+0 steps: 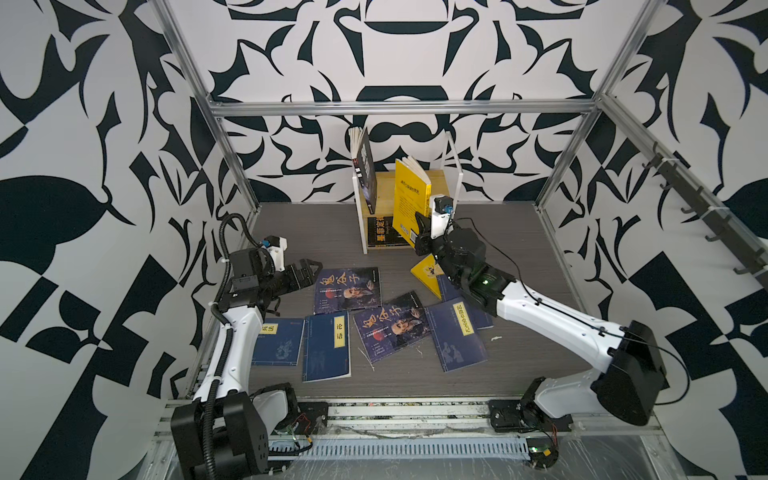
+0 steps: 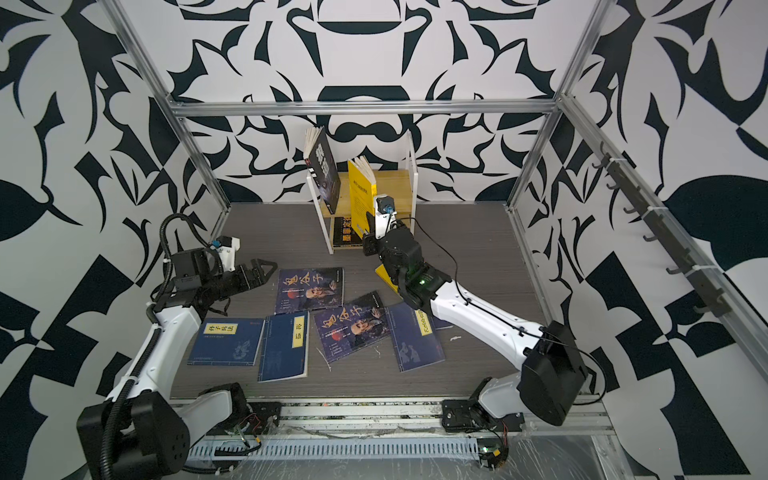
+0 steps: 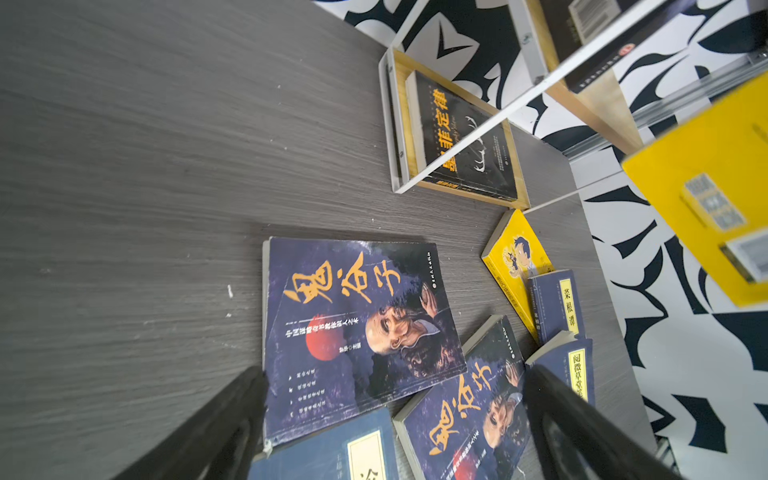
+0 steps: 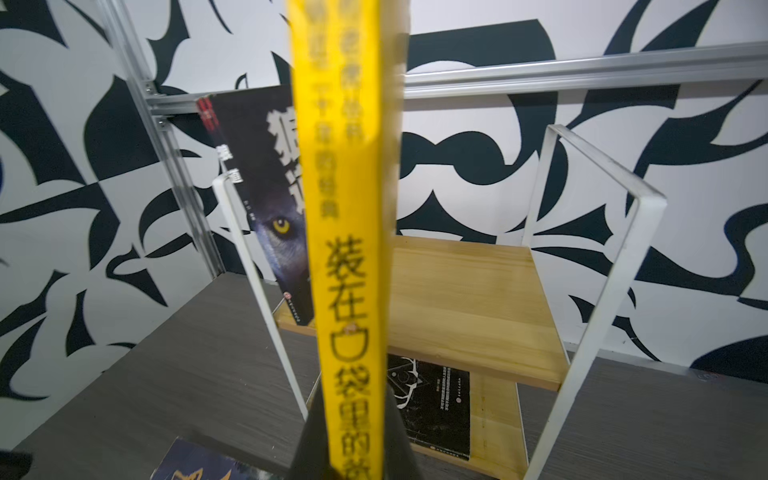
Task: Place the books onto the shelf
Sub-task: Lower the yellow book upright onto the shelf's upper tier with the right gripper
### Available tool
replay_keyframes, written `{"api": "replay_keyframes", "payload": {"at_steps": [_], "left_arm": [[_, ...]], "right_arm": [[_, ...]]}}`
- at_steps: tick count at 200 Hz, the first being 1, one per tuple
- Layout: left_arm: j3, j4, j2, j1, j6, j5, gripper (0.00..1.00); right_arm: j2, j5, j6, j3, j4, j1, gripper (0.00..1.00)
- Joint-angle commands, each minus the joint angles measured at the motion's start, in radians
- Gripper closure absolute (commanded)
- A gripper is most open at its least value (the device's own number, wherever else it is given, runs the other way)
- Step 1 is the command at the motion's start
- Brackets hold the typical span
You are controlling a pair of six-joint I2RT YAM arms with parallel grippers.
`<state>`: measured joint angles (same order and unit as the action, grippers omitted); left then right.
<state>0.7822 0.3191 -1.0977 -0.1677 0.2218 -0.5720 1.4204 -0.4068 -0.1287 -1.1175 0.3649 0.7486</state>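
Right wrist view: right tool (image 4: 353,449) grips upright yellow book (image 4: 345,208) by shelf (image 4: 469,299).

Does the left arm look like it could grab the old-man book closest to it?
Probably yes. The left gripper is open right beside that book, which lies flat with nothing on top. Lying flat could make pinching it tricky.

The shelf (image 1: 384,193) carries a dark book (image 1: 365,174) leaning upright on its top board and a black book (image 1: 380,232) flat on the bottom one. A yellow book (image 1: 411,199) stands upright, held at the top board. Portrait books (image 1: 348,289), navy books (image 1: 326,348) and a cartoon book (image 1: 428,274) lie flat in front.
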Motion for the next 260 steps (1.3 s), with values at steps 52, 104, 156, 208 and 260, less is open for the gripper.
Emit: {"api": "replay_keyframes", "payload": {"at_steps": [52, 104, 156, 208, 260], "left_arm": [[-0.047, -0.018, 0.04, 0.041, -0.11, 0.014, 0.0], [-0.058, -0.012, 0.053, 0.045, -0.152, 0.137, 0.0], [-0.067, -0.012, 0.072, 0.055, -0.171, 0.15, 0.0], [-0.066, -0.008, 0.083, 0.07, -0.178, 0.156, 0.0], [-0.066, -0.011, 0.083, 0.073, -0.179, 0.161, 0.0]], "right_arm": [[0.151, -0.093, -0.063, -0.171, 0.246, -0.054, 1.0], [0.291, -0.087, -0.048, -0.276, 0.297, -0.057, 1.0], [0.48, -0.087, 0.002, -0.469, 0.325, -0.058, 1.0], [0.641, -0.168, 0.135, -0.6, 0.411, -0.06, 1.0], [0.671, -0.117, 0.071, -0.632, 0.362, -0.064, 1.0]]}}
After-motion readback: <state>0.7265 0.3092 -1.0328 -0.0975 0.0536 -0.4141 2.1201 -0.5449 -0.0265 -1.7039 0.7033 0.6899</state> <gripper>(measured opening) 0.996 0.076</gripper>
